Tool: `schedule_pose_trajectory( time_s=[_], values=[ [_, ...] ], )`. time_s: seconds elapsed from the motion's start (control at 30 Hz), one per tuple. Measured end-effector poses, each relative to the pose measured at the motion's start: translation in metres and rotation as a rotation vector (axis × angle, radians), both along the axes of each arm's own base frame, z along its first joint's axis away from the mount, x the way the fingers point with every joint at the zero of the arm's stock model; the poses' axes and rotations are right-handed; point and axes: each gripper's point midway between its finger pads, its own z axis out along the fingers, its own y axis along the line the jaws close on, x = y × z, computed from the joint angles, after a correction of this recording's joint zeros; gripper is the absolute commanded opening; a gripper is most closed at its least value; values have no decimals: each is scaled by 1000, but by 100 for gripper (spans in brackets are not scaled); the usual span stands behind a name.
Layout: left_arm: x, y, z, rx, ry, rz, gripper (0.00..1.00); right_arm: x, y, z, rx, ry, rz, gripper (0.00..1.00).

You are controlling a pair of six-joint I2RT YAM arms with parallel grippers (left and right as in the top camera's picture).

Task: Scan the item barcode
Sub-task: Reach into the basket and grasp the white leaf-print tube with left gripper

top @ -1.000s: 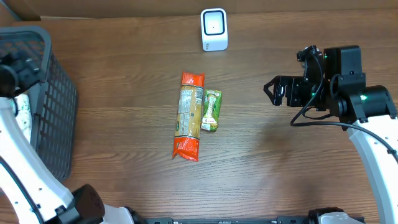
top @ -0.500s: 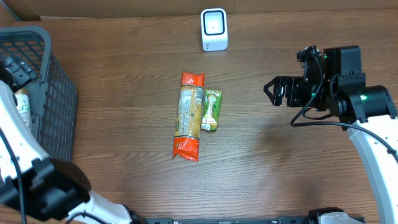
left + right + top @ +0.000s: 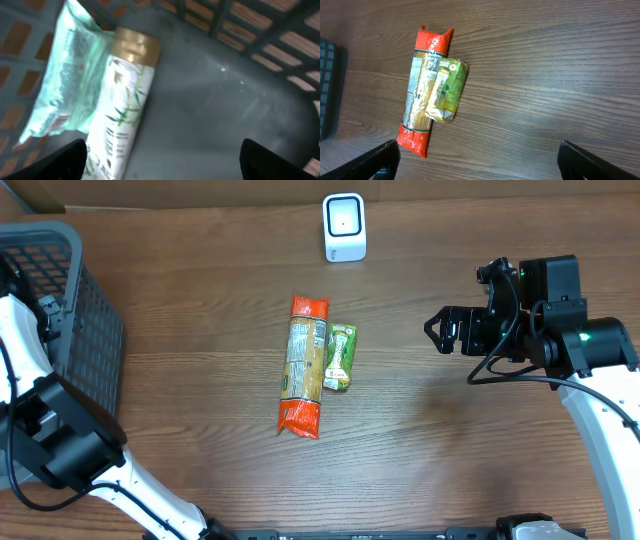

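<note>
Left jaws wide open, empty, hanging over the bottle (image 3: 125, 110) — lying flat on the basket (image 3: 225, 100) floor near a wall, touching a green pouch (image 3: 60, 85). Light, rigid, slick, I'd guess — pinch mid-body. Right jaws open, empty.

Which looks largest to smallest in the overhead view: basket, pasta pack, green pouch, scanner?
1. Basket, though the frame cuts part of it off.
2. Pasta pack.
3. Green pouch and scanner: too alike to rank.
</note>
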Motion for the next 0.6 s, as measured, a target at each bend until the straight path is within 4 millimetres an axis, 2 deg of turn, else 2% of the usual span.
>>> schedule_pose_trajectory(
  time_s=[0.17, 0.33, 0.6],
  values=[
    [-8, 15, -7, -37, -31, 16, 88, 1, 0, 0, 0, -3, -1, 100],
    [-27, 31, -38, -79, 28, 24, 85, 1, 0, 0, 1, -3, -1, 100],
    [-34, 32, -79, -107, 111, 8, 85, -1, 0, 0, 0, 3, -1, 100]
  ],
)
